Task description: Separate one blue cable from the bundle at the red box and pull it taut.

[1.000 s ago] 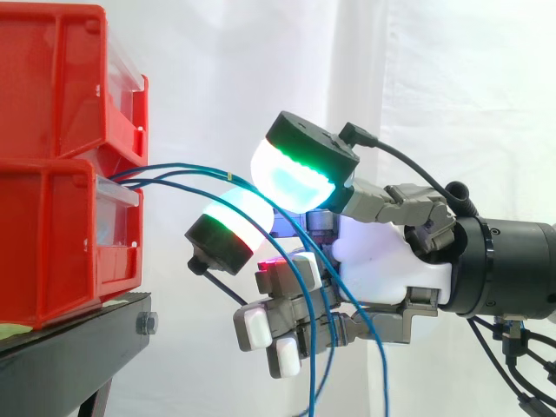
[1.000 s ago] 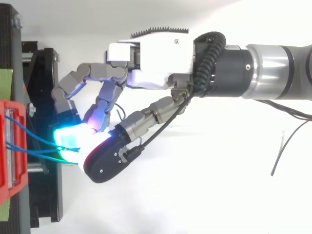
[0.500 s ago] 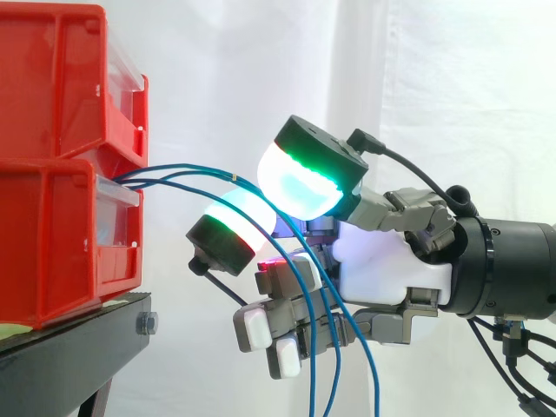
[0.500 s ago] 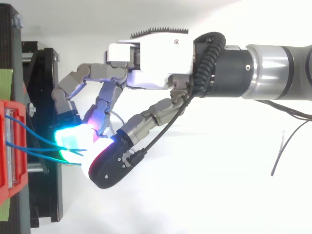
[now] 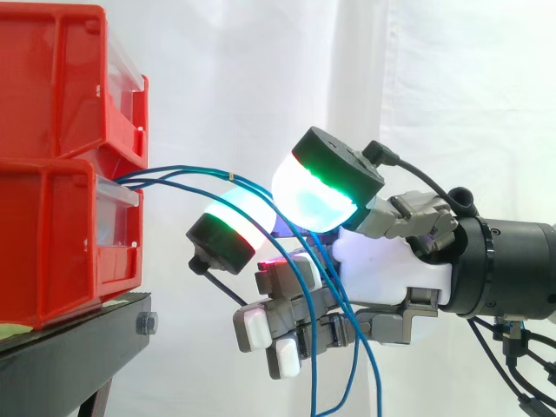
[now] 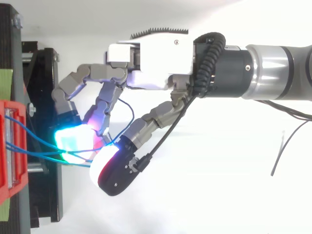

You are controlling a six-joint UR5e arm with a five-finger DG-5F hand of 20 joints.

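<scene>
Two stacked red bins [image 5: 52,234] sit on the black stand [image 5: 61,356]. The hand [image 5: 391,269] hovers just beside them. Blue cables [image 5: 182,169] run from the lower bin's front and droop through it; whether it grips any, I cannot tell.

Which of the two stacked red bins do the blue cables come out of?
The lower red bin; the blue cables leave its open front, just under the upper bin.

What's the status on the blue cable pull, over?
Hand in among the blue cables, grip unclear. Cables arc out of the red box and droop past the hand, none taut. No obstruction seen.
</scene>
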